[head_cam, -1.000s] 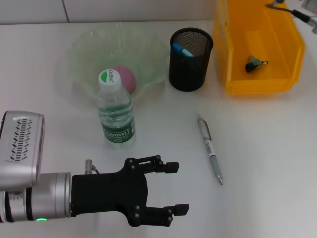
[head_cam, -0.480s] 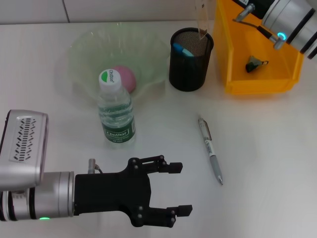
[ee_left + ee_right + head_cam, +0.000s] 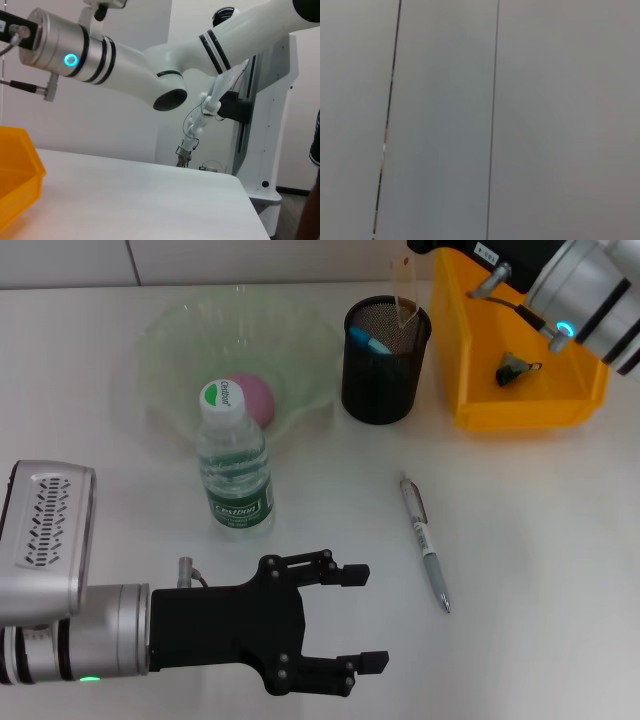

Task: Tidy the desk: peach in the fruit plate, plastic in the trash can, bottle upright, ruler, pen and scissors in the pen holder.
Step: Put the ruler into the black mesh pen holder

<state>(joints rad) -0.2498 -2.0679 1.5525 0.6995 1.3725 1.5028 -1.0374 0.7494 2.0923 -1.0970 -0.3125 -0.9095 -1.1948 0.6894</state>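
My right gripper point(image 3: 420, 248) is at the top edge of the head view, above the black mesh pen holder point(image 3: 385, 365). It holds a clear ruler point(image 3: 404, 292) upright, with the lower end inside the holder's rim. A blue item point(image 3: 368, 340) stands in the holder. A silver pen point(image 3: 425, 542) lies on the table right of centre. A water bottle point(image 3: 233, 462) stands upright in front of the green glass plate point(image 3: 180, 335), which holds a pink peach point(image 3: 255, 395). My left gripper point(image 3: 335, 623) is open and empty low near the front edge.
A yellow bin point(image 3: 500, 410) at the back right holds a dark plastic scrap point(image 3: 514, 368). Its corner point(image 3: 15, 175) and my right arm point(image 3: 125, 70) show in the left wrist view. The right wrist view shows only a wall.
My right arm has come in from the top right with the ruler and lowered its end into the pen holder. The left arm has hardly moved.
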